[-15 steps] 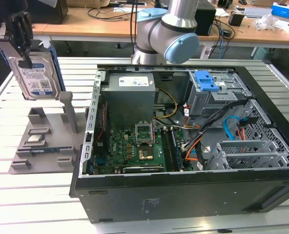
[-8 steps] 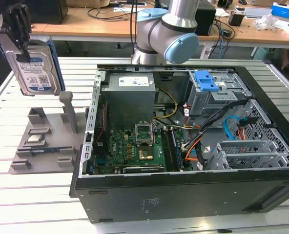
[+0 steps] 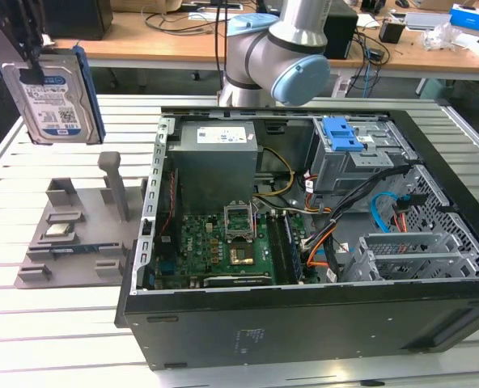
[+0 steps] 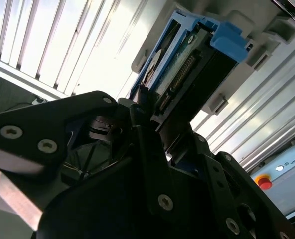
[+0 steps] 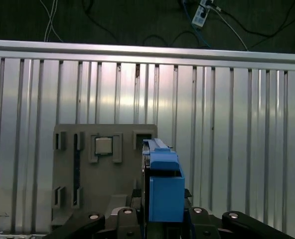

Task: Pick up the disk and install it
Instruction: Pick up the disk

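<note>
- Exterior view: the tool pinches the disk, held upright above the grey holder on the worktop.
- The open computer case lies toward the exterior view's right.

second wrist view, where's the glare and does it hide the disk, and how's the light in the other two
Second wrist view: the table slats behind the disk are blown out white, the gripper a dark silhouette; the disk's edge is visible. First wrist view: soft glare streaks on the slats. Exterior view: even light, the computer case shadowed inside.
</note>
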{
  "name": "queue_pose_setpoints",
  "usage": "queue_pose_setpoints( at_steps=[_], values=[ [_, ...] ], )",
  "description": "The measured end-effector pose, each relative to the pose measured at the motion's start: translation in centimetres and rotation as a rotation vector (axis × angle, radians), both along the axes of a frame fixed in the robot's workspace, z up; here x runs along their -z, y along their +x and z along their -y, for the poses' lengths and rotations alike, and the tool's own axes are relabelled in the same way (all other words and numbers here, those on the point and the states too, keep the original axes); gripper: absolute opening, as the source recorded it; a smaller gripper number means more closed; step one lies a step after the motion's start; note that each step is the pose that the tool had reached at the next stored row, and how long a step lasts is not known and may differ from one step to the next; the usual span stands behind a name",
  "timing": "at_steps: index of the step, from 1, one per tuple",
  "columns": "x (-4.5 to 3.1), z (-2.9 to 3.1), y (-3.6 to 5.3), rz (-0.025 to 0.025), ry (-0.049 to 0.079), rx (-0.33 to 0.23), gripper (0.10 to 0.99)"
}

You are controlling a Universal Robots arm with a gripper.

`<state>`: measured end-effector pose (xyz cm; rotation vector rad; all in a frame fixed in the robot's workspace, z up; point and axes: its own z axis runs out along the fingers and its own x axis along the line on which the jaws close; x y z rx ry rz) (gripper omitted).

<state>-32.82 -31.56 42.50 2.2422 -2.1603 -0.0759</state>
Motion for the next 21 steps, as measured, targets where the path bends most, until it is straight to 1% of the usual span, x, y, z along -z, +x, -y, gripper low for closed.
queue_pose_setpoints(
  at_steps=[3, 7, 8, 11, 15, 16, 20, 21],
  values=[
    [-1.13, -0.08, 0.07, -0.0014, 0.0, 0.0, 0.369],
    [-2.02, -0.15, 0.12, -0.0025, 0.0, 0.0, 0.369],
    [-2.37, -0.17, 0.15, -0.003, 0.0, 0.0, 0.369],
    [-3.09, -0.22, 0.19, -0.0039, 0.0, 0.0, 0.369],
    [-3.83, -0.27, 0.23, -0.005, 0.0, 0.0, 0.369],
    [-4.16, -0.29, 0.25, -0.0053, 0.0, 0.0, 0.369],
    [-5.04, -0.35, 0.3, -0.0065, 0.0, 0.0, 0.369],
    [-5.39, -0.37, 0.33, -0.0069, 0.0, 0.0, 0.369]
  ],
)
